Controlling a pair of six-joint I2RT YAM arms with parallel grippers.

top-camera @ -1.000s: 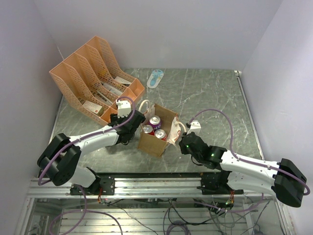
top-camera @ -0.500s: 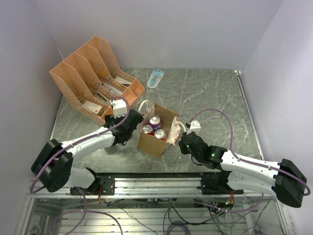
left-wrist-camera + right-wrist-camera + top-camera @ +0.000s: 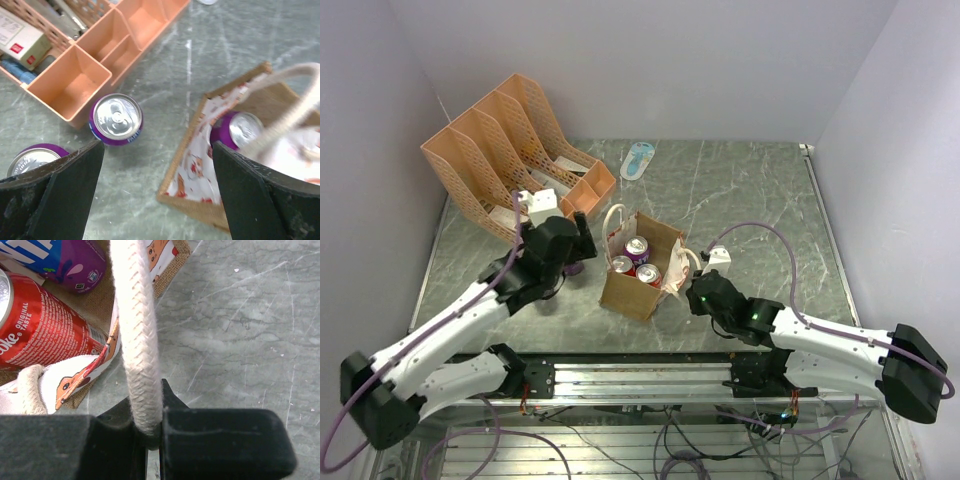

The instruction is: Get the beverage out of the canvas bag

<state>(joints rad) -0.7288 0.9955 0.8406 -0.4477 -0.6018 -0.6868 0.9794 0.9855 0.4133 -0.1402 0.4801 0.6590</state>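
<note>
Left gripper [image 3: 157, 165] is hanging wide open and empty over the table [image 3: 750, 200], with nothing touching its jaws. Below it, a purple can [image 3: 116, 119] is standing upright just beside the orange file rack [image 3: 75, 85], and a second purple can [image 3: 35, 157] is sitting near it. Right gripper [image 3: 147, 425] is pinching the cream rope handle [image 3: 137, 340] of the canvas bag [image 3: 625, 290]. That bag is standing between the two arms and holding three cans [image 3: 648, 275].
</note>
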